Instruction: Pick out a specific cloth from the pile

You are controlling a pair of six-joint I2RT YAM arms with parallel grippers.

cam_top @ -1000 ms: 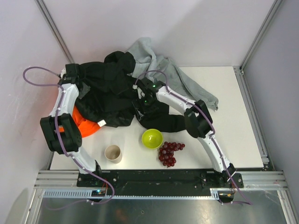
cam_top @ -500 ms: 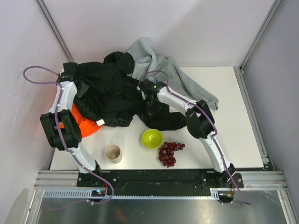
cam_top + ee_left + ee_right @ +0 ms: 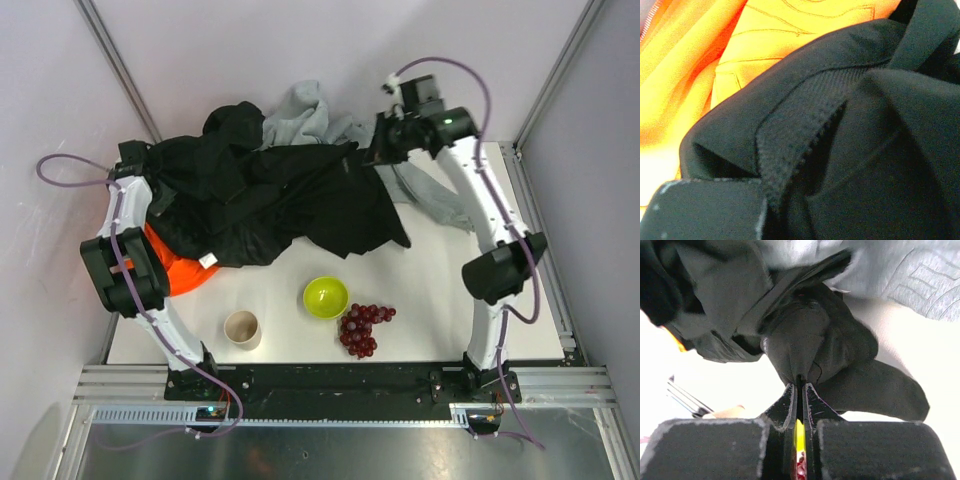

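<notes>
The pile (image 3: 200,215) of black, orange and light grey garments lies at the back left of the table. My right gripper (image 3: 383,150) is raised at the back right and shut on a corner of the black cloth (image 3: 335,205), which stretches in a ridge from the pile to it. In the right wrist view the jaws (image 3: 800,382) pinch a bunched fold of the cloth (image 3: 805,335). My left gripper (image 3: 135,162) sits at the pile's left edge, shut on black fabric (image 3: 805,120) with a ribbed seam; which black garment this is I cannot tell.
An orange garment (image 3: 170,272) lies under the black layers, with a small white label (image 3: 207,261) at their front edge. The grey sweatshirt (image 3: 425,195) lies at the back right. A green bowl (image 3: 326,296), grapes (image 3: 362,326) and a cup (image 3: 242,328) stand near the front.
My right gripper shut on black fabric at the pile's middle, then swung up to the back right, drawing the cloth out. The left gripper closed and shifted slightly left.
</notes>
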